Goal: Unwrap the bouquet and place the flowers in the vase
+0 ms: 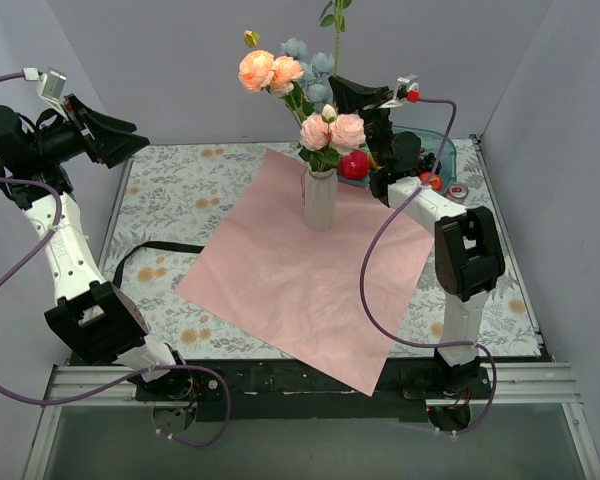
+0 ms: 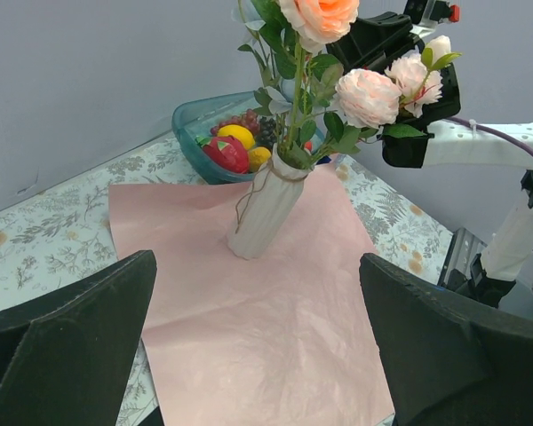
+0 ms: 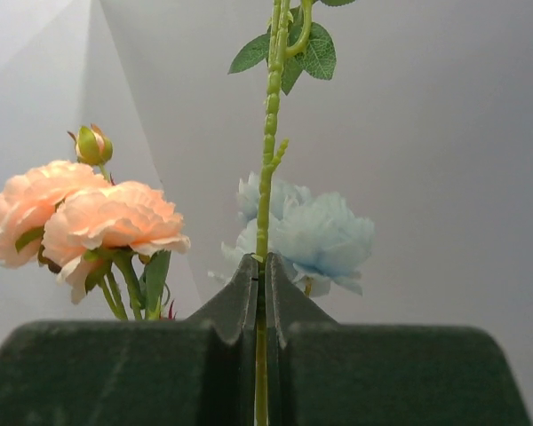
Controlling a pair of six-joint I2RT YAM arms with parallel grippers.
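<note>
Right gripper (image 3: 262, 275) pinched tight on one thin green stem (image 3: 268, 133), knobbly and plastic-looking, serrated leaves near the top; bloom end cut off by the frame, lower end lost behind the jaws, so cannot tell whether it reaches the vase; left gripper (image 1: 120, 138) spread wide, gripping nothing, raised at far left, well apart from everything; vase (image 1: 320, 198) white, ribbed, narrow-necked, upright on the wrapping paper (image 1: 300, 280), thin cord (image 2: 247, 197) dangling from the neck; flowers (image 1: 320, 100) in the vase: peach roses (image 1: 268, 70) with dense ruffled petals, pink roses (image 1: 332, 130) lower down, pale blue blooms (image 1: 310, 65) behind, two small buds; wrapping paper opened out flat, pink, matte, faintly creased, roughly square, near corner hanging over the table edge; black ribbon (image 1: 155, 250) loose on the floral tablecloth (image 1: 180, 190), just left of the paper; teal translucent bowl (image 2: 191, 120) behind the vase with red, yellow and dark plastic fruit (image 2: 231, 146); small silver can (image 1: 458, 190) beside the bowl; right arm and blooms crowd the space above the vase mouth; bowl mostly hidden behind that arm from above.
</note>
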